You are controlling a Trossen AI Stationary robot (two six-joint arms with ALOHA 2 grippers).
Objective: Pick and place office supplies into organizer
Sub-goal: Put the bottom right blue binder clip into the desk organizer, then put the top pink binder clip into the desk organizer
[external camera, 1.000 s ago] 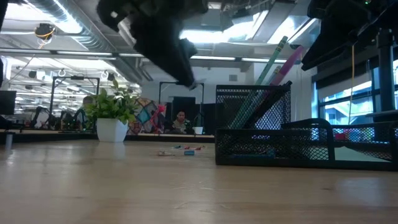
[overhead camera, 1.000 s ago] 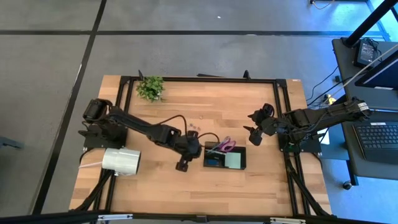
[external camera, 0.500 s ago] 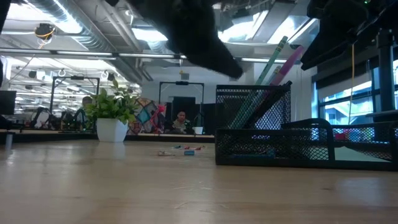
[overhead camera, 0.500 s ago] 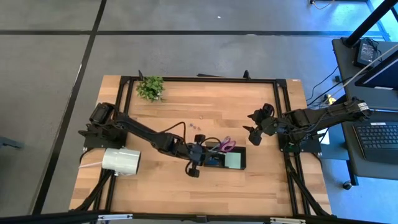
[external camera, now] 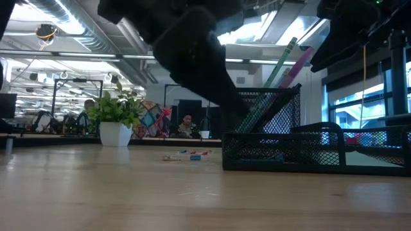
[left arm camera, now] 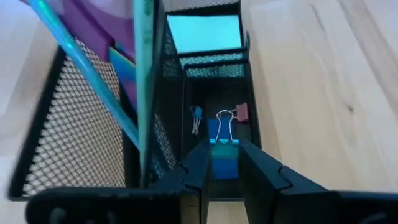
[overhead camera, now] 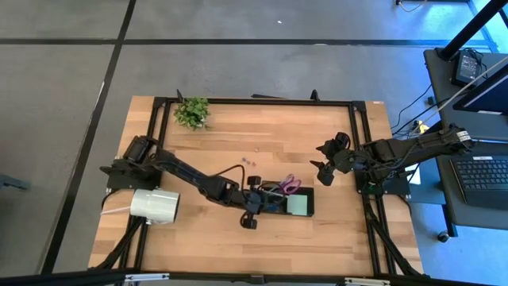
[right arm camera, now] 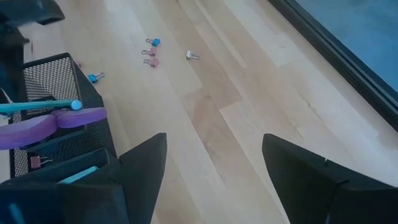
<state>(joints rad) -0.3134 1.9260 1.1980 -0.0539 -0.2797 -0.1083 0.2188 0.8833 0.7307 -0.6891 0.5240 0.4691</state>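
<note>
Two arms work over the wooden counter (overhead camera: 317,151), and the black mesh organizer (overhead camera: 286,201) serves here as the landmark. The left gripper (left arm camera: 222,169) hangs just above the organizer's end that is nearer to the white roll (overhead camera: 155,205). Its fingers (left arm camera: 196,167) are narrowly set and pinch a blue binder clip (left arm camera: 224,158) by its body, with the wire handles pointing away from the gripper. The clip is held over a small compartment of the organizer, where a pink clip (left arm camera: 241,112) and a small blue clip (left arm camera: 196,114) already lie on the floor of the tray.

In the tall compartment beside it stand purple-handled scissors (overhead camera: 289,186) and a teal pen (left arm camera: 145,74), both leaning. A pale green sticky-note pad (overhead camera: 298,205) lies in the compartment at the organizer's far end from the left gripper.

The right gripper (overhead camera: 324,168) waits above the counter near the organizer's other side, its fingers (right arm camera: 298,171) spread wide and holding nothing. A few loose clips (right arm camera: 151,52) lie on the counter beyond the organizer, toward the small green plant (overhead camera: 192,112).
</note>
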